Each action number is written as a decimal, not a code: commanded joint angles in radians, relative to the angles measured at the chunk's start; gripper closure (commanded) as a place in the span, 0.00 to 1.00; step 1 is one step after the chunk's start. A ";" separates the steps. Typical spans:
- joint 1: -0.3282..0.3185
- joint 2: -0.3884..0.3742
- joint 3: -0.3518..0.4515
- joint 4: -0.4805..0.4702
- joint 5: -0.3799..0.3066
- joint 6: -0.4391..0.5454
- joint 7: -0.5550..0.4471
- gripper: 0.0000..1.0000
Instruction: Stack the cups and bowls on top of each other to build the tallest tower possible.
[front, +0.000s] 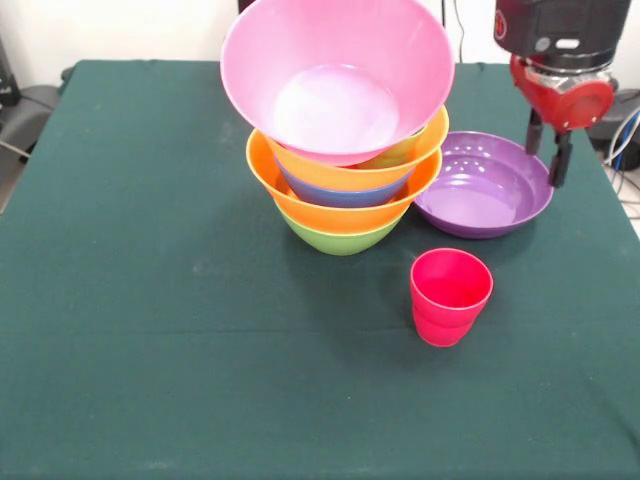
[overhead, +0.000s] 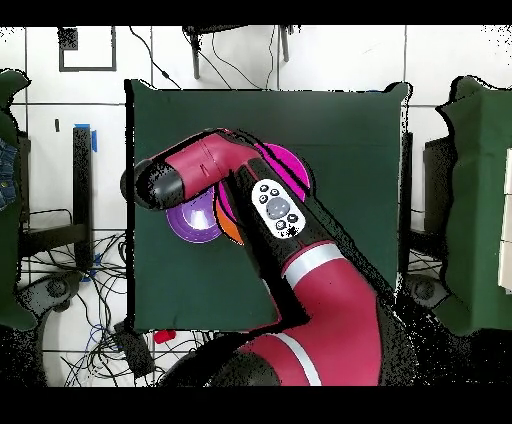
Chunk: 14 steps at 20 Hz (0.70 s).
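Bowls sit nested in a tower (front: 345, 170) mid-surface: green at the base, orange rims, blue between, a tilted pink bowl (front: 338, 75) on top. Purple bowl (front: 485, 185) lies just beside it, red cup (front: 450, 296) nearer the front. Arm (overhead: 300, 280) reaches down over the purple bowl's far rim, gripper (front: 549, 150) fully open, holding nothing.

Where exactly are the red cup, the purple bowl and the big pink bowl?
small red plastic cup (front: 451, 297), front view, outer wall.
wide shallow purple plastic bowl (front: 480, 205), front view, inner floor.
large pink plastic bowl (front: 335, 105), front view, inner bottom.
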<state>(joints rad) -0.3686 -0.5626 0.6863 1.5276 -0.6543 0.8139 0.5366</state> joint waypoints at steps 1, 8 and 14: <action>0.025 0.080 -0.069 0.040 -0.152 -0.018 -0.053 0.00; 0.029 0.103 -0.067 0.029 -0.172 -0.005 -0.038 0.00; 0.038 0.123 -0.075 0.002 -0.193 -0.005 -0.016 0.00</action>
<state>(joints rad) -0.3616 -0.4816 0.6727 1.5321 -0.7569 0.8137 0.5366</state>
